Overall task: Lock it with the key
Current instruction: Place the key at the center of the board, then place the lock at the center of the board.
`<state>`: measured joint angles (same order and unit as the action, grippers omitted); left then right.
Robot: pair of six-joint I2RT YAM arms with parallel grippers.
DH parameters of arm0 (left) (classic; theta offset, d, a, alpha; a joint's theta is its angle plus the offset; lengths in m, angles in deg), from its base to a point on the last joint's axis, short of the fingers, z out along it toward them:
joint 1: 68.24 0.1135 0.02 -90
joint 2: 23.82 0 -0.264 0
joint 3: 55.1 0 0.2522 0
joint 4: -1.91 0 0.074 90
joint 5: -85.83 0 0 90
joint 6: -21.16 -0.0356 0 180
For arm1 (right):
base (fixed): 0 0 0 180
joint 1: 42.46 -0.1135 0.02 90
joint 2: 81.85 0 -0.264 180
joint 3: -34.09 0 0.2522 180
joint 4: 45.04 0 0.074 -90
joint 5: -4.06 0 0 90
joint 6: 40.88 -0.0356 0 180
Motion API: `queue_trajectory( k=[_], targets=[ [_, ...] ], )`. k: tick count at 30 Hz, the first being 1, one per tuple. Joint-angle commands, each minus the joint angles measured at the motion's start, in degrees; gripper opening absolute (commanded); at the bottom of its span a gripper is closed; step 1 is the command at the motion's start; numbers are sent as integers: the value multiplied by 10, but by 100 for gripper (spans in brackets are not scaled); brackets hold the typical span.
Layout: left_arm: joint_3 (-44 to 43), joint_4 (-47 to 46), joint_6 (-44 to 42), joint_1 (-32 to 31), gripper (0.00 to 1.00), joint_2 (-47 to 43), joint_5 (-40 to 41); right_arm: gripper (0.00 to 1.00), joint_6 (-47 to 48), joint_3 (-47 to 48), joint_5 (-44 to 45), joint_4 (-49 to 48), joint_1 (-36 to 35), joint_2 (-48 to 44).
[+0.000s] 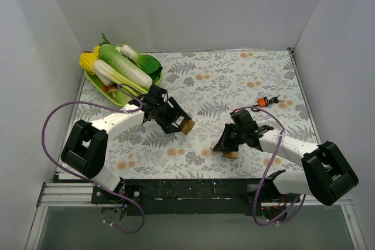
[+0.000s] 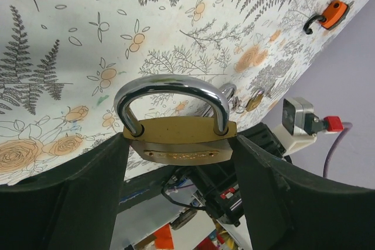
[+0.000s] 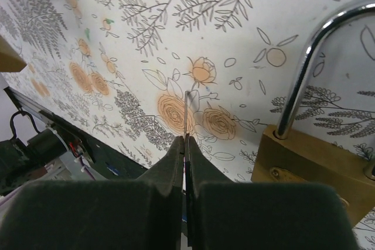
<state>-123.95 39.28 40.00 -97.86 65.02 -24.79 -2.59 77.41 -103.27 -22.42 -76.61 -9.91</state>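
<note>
Behind the left claw (image 1: 182, 125) gripping the padlock (image 2: 179, 139) sits a vegetable tray (image 1: 94, 81).

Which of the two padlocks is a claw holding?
The padlock squeezed in the left claw; the other padlock lies free beside the right claw, which pinches a key.

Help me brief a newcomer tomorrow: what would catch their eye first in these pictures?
Probably the brass padlock, pinched in the left gripper mid-table and filling the left wrist view. Next, the green tray of vegetables in the far left corner. Then the right gripper, low over the near side of the table, shut on the key, which is seen edge-on.
</note>
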Motion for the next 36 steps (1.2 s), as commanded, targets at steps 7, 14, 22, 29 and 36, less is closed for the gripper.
queue_trajectory(
  k=[7, 14, 22, 29, 36],
  targets=[
    [-9, -9, -8, -42, 0, -12, -42, 25, -30, -2, 11, -9, -12, 23],
    [-9, 48, -38, -56, 0, -10, -65, 30, -26, 10, 18, 14, -14, 25],
    [-74, 160, -142, -81, 0, 60, -72, 41, 28, 52, 37, 19, -14, -17],
    [-108, 226, -186, -95, 0, 105, -28, 41, 150, 130, 91, 32, -13, -45],
    [-157, 237, -197, -119, 0, 158, 8, 42, 229, 149, 99, 45, -7, -63]
  ],
)
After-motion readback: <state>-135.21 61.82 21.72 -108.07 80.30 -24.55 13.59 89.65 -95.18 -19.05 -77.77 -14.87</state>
